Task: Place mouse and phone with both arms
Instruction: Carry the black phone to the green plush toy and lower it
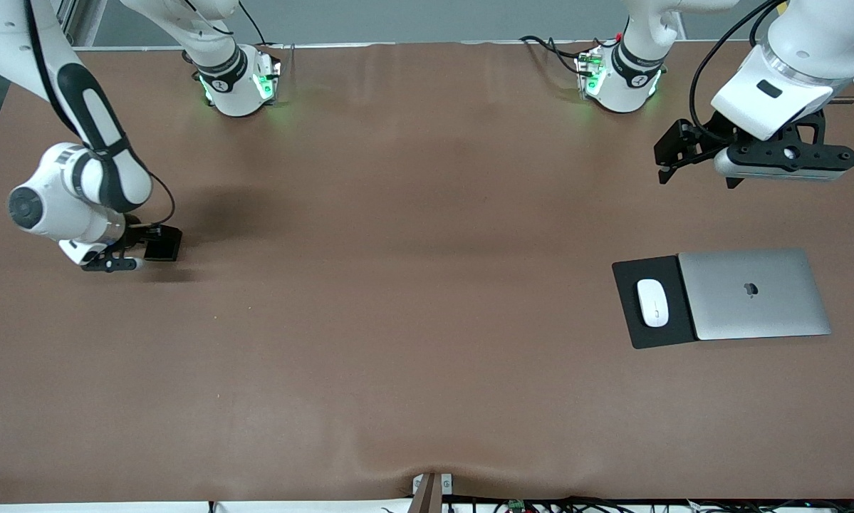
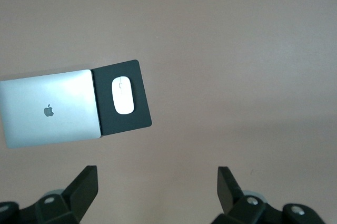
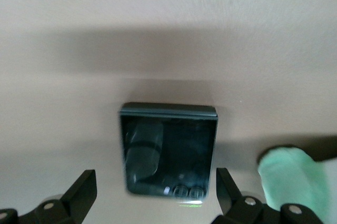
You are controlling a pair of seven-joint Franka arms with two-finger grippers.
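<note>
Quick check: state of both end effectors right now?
Left end effector: open, empty, up over the table near the laptop.
Right end effector: open, fingers either side of the phone, not gripping it.

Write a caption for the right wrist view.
Open right gripper low over the black phone lying on the brown table.

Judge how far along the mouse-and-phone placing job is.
Done: the small white oval mouse lies on the matte black pad beside the silver laptop. In hand: the right gripper, open, straddles the glossy black phone. The left gripper waits open.
</note>
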